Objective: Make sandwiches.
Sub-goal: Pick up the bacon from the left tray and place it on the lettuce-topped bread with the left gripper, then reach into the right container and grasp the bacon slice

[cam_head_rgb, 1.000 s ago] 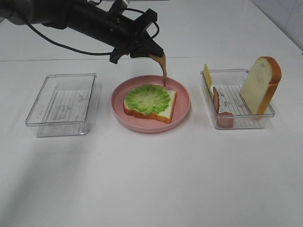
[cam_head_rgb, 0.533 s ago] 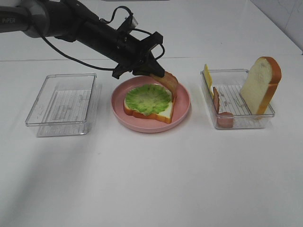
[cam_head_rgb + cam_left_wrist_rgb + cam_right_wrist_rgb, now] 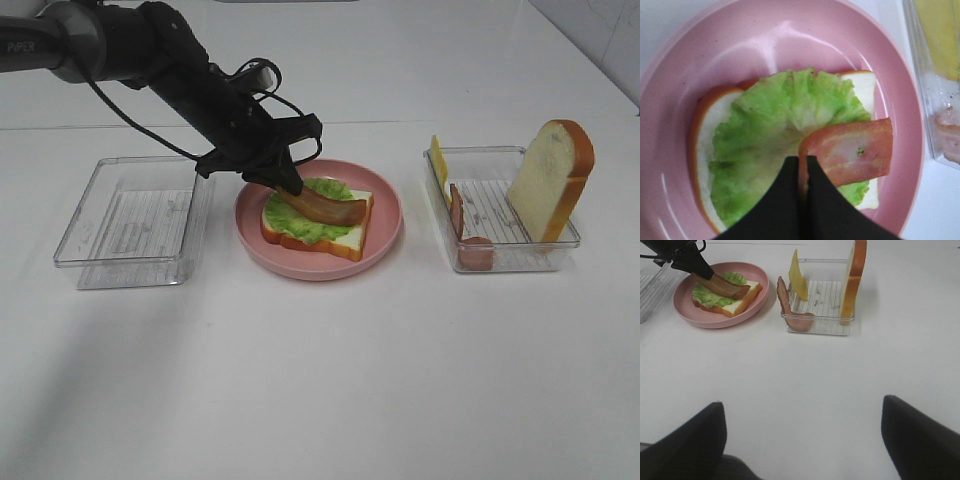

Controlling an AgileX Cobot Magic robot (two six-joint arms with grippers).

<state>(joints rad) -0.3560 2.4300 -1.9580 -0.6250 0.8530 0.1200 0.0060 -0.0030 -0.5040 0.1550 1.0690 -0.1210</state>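
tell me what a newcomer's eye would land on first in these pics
The black left gripper stands out, shut on a bacon strip that lies across the lettuce on a bread slice, in the pink plate at mid table. Right of it in the high view, a clear tray holds a second bread slice standing upright, with cheese and more bacon leaning at its other end.

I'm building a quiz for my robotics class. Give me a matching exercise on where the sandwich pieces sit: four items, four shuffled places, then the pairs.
1. lettuce
2. cheese slice
3. upright bread slice
4. bacon strip in the left fingers

A. right end of the right-hand container
B. over the lettuce
C. on the bread slice on the pink plate
D. far left corner of the right-hand container

Pairs: 1-C, 2-D, 3-A, 4-B
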